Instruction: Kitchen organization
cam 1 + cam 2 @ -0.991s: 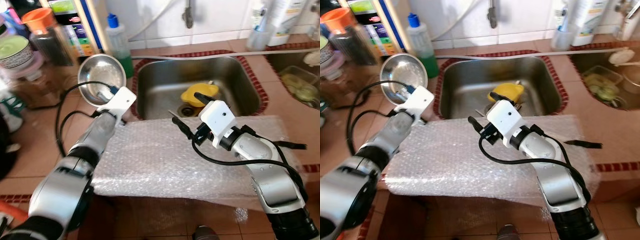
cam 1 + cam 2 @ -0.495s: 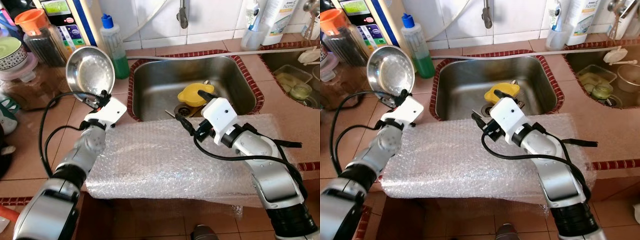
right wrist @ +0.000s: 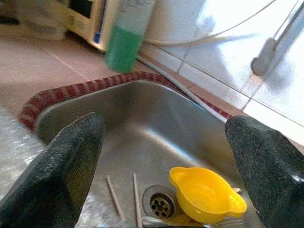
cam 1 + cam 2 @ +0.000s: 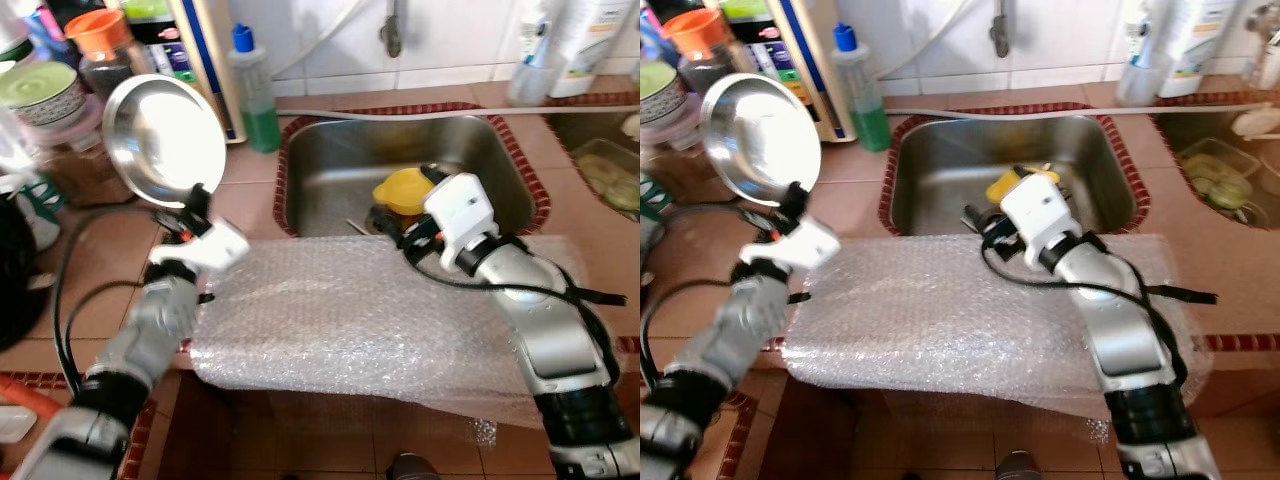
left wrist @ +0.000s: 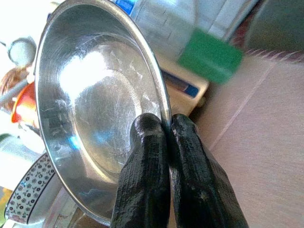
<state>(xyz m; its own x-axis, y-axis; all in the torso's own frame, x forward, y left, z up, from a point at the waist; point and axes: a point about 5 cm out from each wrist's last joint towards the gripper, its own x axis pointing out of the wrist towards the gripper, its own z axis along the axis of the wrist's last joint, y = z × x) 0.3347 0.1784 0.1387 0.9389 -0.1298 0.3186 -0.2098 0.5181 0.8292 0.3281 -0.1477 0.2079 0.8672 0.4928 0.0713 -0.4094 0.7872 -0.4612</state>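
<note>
My left gripper (image 4: 192,197) is shut on the rim of a shiny steel bowl (image 4: 164,139), holding it tilted on edge above the counter left of the sink; the left wrist view has both black fingers (image 5: 147,156) pinched on the bowl (image 5: 95,109) rim. My right gripper (image 3: 166,156) is open over the near edge of the steel sink (image 4: 330,170), nothing between its fingers. In the sink lies a yellow two-handled bowl (image 3: 206,194) beside the drain, with two chopsticks (image 3: 126,194) close by. A sheet of bubble wrap (image 4: 350,310) covers the counter in front of the sink.
A bottle of green dish soap (image 4: 255,90) stands at the sink's back left corner, with jars and a lidded bowl (image 4: 40,95) further left. A tap (image 4: 395,30) hangs over the sink. A second basin with containers (image 4: 1210,170) lies to the right.
The left gripper has lifted the steel bowl higher and tipped it more upright. The right gripper has moved forward to the sink's near edge. The camera has shifted.
</note>
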